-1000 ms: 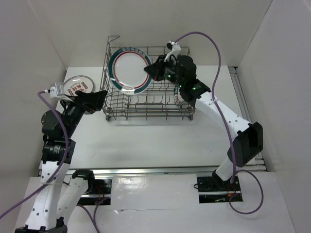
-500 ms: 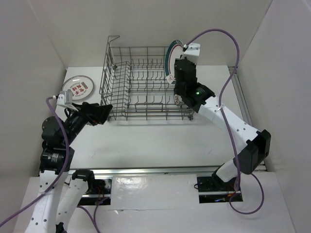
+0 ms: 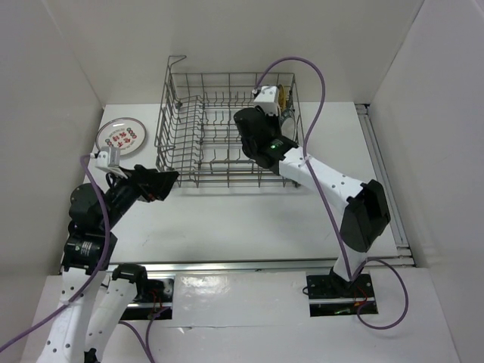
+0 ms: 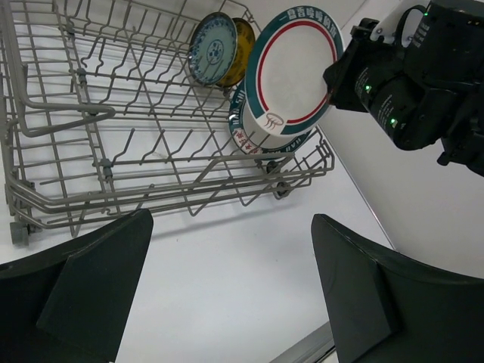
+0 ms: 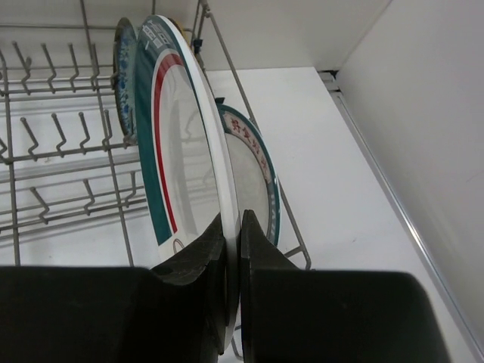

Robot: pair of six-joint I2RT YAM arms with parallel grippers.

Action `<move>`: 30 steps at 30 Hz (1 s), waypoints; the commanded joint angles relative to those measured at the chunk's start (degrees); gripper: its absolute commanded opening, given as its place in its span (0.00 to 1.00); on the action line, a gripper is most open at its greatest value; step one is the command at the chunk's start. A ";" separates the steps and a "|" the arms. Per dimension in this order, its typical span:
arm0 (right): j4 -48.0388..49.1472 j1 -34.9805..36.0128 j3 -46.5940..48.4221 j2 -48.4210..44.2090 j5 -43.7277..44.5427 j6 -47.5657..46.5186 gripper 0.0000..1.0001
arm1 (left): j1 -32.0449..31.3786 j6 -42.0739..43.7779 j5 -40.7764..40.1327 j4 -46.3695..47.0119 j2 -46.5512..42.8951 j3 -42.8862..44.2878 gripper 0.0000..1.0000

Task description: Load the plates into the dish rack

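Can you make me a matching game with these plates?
Things:
1. white round plate with teal rim
2. white round plate with red marks
3. blue patterned round plate

Places:
A. standing in the grey wire dish rack
B. flat on the white table
C. pinched by the right gripper

Pairs: 1-C, 2-B, 3-A
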 commanded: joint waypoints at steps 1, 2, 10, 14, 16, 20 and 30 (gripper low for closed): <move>2.68 -1.34 3.58 -0.91 3.05 1.44 0.00 | -0.24 1.65 -0.96 0.71 -0.53 0.97 1.00; 2.68 -1.34 3.06 -0.91 3.04 1.44 0.00 | -0.24 1.65 -0.96 0.71 -0.53 0.97 1.00; 0.75 -4.94 3.05 0.84 -1.61 3.72 0.00 | -0.24 1.13 -1.49 0.71 -1.06 0.45 1.00; 0.75 -5.56 2.96 2.07 -3.47 4.61 0.00 | -0.24 1.13 -1.49 0.71 -1.06 0.45 1.00; 0.22 -5.56 3.84 2.86 -4.07 5.14 0.00 | -0.24 0.60 -2.10 0.71 -1.06 0.45 1.00; -0.31 -5.56 6.12 4.88 -4.70 5.14 0.00 | -0.24 0.60 -2.63 0.71 -1.06 -0.08 1.00; -3.02 -5.04 6.30 8.48 -5.22 8.81 0.00 | -0.24 -4.67 -6.41 -1.48 -0.89 -0.70 1.00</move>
